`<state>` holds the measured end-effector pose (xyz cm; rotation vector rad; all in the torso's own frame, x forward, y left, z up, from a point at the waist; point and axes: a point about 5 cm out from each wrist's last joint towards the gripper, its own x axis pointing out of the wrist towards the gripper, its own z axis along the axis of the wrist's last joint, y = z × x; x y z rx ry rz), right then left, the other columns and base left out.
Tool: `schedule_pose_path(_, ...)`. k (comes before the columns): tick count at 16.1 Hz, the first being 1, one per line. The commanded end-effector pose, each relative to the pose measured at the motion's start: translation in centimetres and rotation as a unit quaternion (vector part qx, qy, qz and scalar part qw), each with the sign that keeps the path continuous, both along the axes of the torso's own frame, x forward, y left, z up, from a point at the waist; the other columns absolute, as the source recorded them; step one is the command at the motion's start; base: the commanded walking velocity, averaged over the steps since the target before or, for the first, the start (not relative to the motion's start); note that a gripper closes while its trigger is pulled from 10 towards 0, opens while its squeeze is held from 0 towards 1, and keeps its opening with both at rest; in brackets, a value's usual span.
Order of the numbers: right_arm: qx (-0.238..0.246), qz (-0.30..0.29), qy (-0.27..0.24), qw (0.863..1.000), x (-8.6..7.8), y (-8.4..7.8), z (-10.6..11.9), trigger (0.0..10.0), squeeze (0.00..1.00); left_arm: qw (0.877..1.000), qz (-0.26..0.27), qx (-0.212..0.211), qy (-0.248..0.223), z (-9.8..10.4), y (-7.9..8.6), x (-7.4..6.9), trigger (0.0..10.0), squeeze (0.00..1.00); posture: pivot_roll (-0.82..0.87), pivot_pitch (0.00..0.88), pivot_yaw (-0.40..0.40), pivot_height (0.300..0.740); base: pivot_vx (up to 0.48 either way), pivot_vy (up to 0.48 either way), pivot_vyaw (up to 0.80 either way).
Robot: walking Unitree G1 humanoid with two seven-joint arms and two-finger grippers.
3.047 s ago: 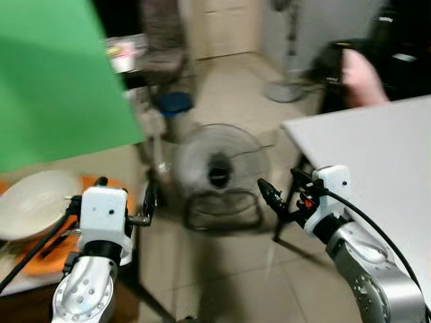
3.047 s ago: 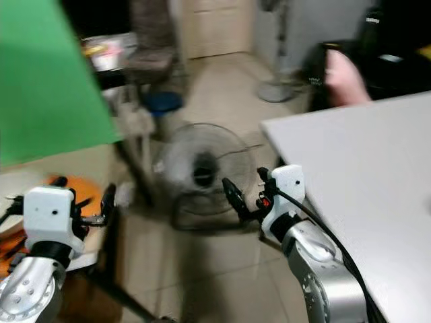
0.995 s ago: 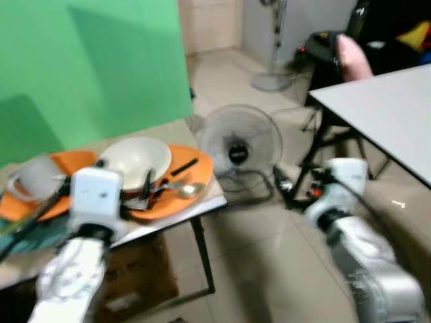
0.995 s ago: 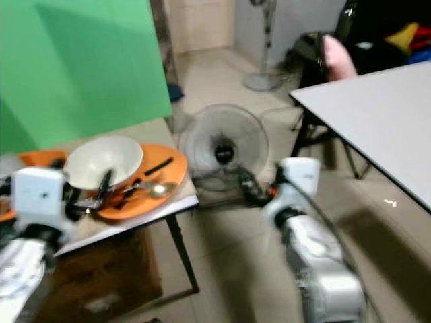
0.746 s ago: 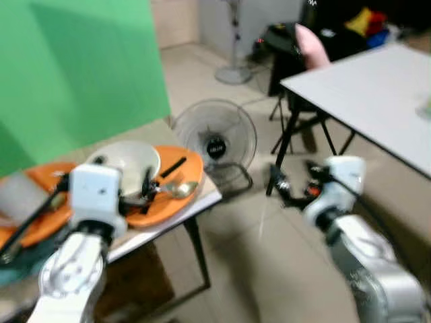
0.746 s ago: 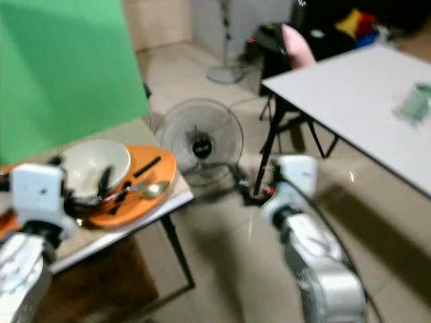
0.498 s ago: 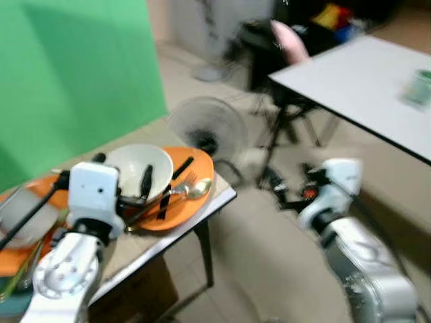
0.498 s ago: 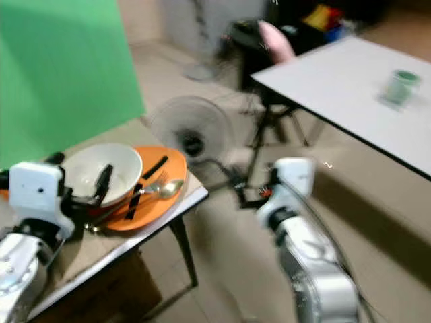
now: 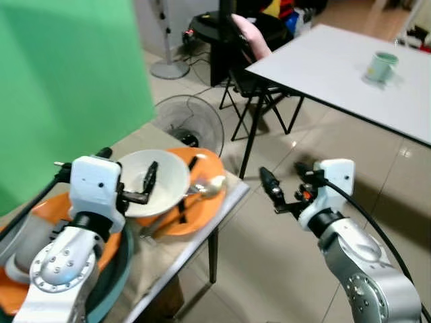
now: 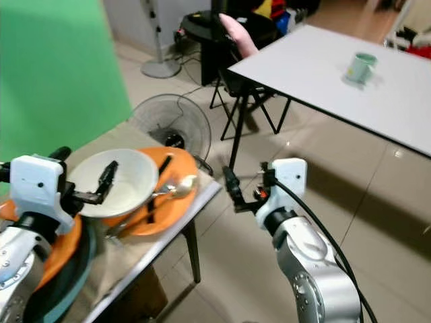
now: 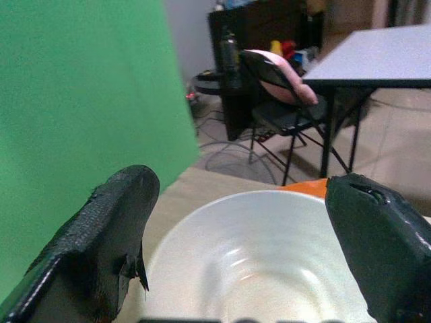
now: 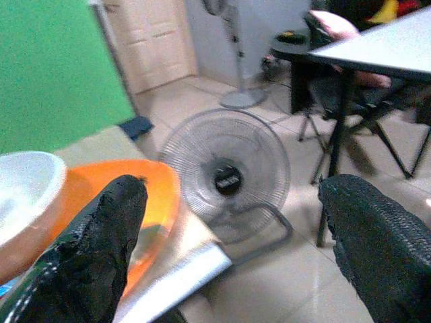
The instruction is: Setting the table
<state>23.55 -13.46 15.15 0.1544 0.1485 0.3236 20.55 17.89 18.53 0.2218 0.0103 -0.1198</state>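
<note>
Left end effector (image 9: 149,176) now over bowl (image 9: 168,176)

Even, bright indoor light fills the head views, with no hard shadows. The white surface (image 9: 350,74) toward 1 o'clock reads nearly blown out, and small glints sit on the glossy floor tiles (image 9: 405,153) at 3 o'clock. The head views are fairly sharp, with slight softness at the edges. The green screen (image 9: 60,87) at 10 o'clock is flat and evenly lit. In the wrist views, the black fingers (image 11: 101,249) of each end effector are close and fairly sharp. The right wrist view is softer overall, and the orange plate (image 12: 148,195) and white bowl (image 12: 23,185) are smeared by blur.
</note>
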Motion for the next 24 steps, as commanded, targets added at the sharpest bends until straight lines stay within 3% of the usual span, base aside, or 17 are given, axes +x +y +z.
schedule_pose_path(1,0.0,0.003,-0.002,1.0,0.2,-0.3,0.2,10.0,0.84,1.0,-0.012,-0.007,-0.006,0.5,-0.4,-0.1,10.0,1.0,-0.01,0.017,0.027,0.74,0.0,0.0,0.0)
schedule_pose_path(2,0.005,0.022,-0.004,1.0,0.6,-0.1,0.6,10.0,1.0,1.0,-0.024,-0.006,-0.007,0.7,-0.8,-0.1,10.0,1.0,0.0,0.02,0.023,0.74,0.0,0.0,0.0)
schedule_pose_path(5,0.037,0.081,0.044,0.995,1.9,1.2,0.7,10.0,1.0,0.999,-0.041,-0.003,-0.005,1.2,-1.3,0.0,10.0,1.0,0.0,0.026,0.018,0.74,0.0,0.0,0.0)
schedule_pose_path(6,0.043,0.143,0.073,0.986,2.7,2.6,0.8,10.0,1.0,0.998,-0.066,0.003,0.0,1.5,-1.7,-0.1,10.0,0.68,0.0,0.026,0.017,0.74,0.0,0.0,0.0)
schedule_pose_path(7,0.047,0.183,0.094,0.977,3.4,3.6,0.8,10.0,1.0,0.996,-0.085,0.016,0.006,1.6,-1.9,-0.2,10.0,0.22,0.0,0.027,0.018,0.74,0.0,0.0,0.0)
schedule_pose_path(8,0.056,0.2,0.104,0.973,4.1,4.3,0.9,10.0,1.0,0.995,-0.093,0.026,0.012,1.6,-1.8,-0.3,10.0,0.0,0.0,0.031,0.015,0.74,0.0,0.0,0.0)
schedule_pose_path(10,0.076,0.247,0.127,0.958,6.0,7.0,1.2,10.0,1.0,0.992,-0.107,0.057,0.038,1.5,-1.2,-0.7,10.0,0.0,0.01,0.032,0.012,0.74,0.0,0.0,0.0)
schedule_pose_path(12,0.092,0.296,0.153,0.938,7.2,9.9,1.7,10.0,0.0,0.99,-0.11,0.072,0.057,1.5,-0.5,-1.3,10.0,0.0,0.01,0.034,0.006,0.74,0.0,0.0,0.0)
schedule_pose_path(15,0.108,0.323,0.182,0.922,8.8,12.9,1.6,10.0,0.0,0.988,-0.107,0.086,0.072,1.7,0.4,-2.1,10.0,0.0,0.03,0.041,-0.007,0.74,0.0,0.0,0.0)
schedule_pose_path(17,0.104,0.324,0.199,0.919,9.4,14.2,1.1,10.0,0.0,0.987,-0.105,0.094,0.076,1.9,0.8,-2.4,10.0,0.0,0.04,0.051,-0.015,0.74,0.0,0.0,0.0)
schedule_pose_path(20,0.065,0.298,0.218,0.927,10.1,15.6,0.2,10.0,0.0,0.984,-0.13,0.09,0.085,2.0,0.5,-3.3,10.0,0.0,0.05,0.07,-0.021,0.74,0.0,0.0,0.0)
schedule_pose_path(22,0.083,0.294,0.234,0.923,10.3,16.0,0.1,6.8,0.0,0.981,-0.145,0.084,0.094,1.9,0.2,-3.9,10.0,0.0,0.05,0.072,-0.022,0.74,0.0,0.0,0.0)
schedule_pose_path(23,0.09,0.294,0.238,0.921,10.4,16.1,0.2,4.3,0.0,0.981,-0.148,0.083,0.096,1.9,0.2,-4.0,10.0,0.0,0.05,0.075,-0.022,0.74,0.0,0.0,0.0)
schedule_pose_path(24,0.122,0.298,0.252,0.913,10.4,16.6,0.3,0.0,0.0,0.98,-0.15,0.083,0.098,1.9,0.2,-4.1,10.0,0.0,0.05,0.077,-0.022,0.74,0.0,0.0,0.0)
